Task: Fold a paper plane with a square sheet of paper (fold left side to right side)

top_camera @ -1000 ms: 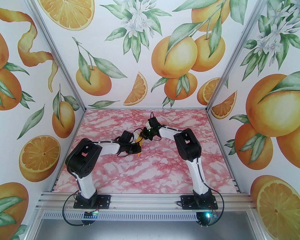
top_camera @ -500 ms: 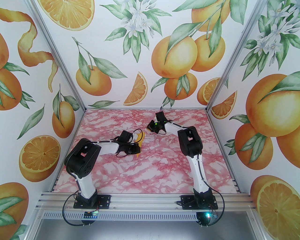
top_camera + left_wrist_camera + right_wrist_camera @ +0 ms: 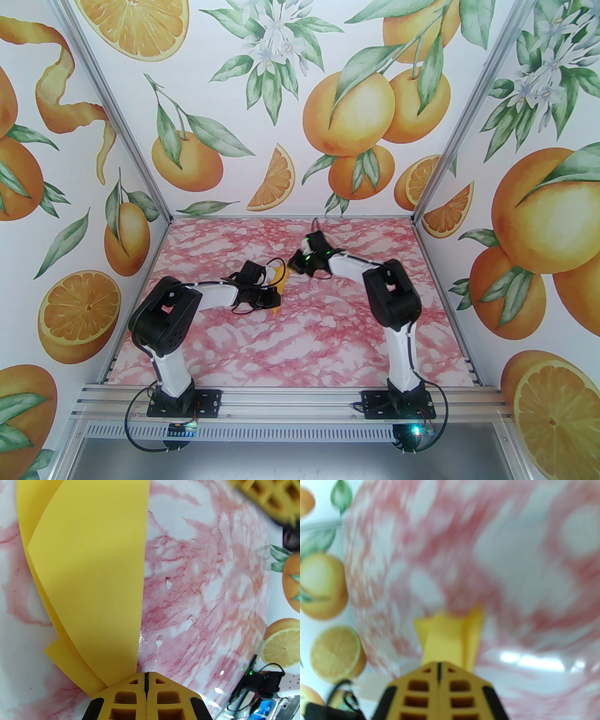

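Note:
The square sheet of paper (image 3: 280, 274) is yellow and bent over on itself, standing up off the pink marbled table near its middle. My left gripper (image 3: 277, 296) is shut on its near edge; in the left wrist view the curved layers (image 3: 93, 573) fan out from the closed fingertips (image 3: 146, 675). My right gripper (image 3: 291, 266) hovers just right of the paper's far end, shut with nothing in it. The blurred right wrist view shows its closed tips (image 3: 439, 665) with the paper (image 3: 447, 637) just beyond them. One of its fingers (image 3: 264, 496) shows apart from the paper.
The marbled table (image 3: 328, 337) is walled on three sides by panels printed with oranges (image 3: 347, 117). An aluminium rail (image 3: 281, 398) carries both arm bases at the near edge. Small bumps (image 3: 168, 583) dot the table's surface film.
The right gripper pulled back and right away from the paper, then swung left again to its far end. The left arm and the paper have stayed put.

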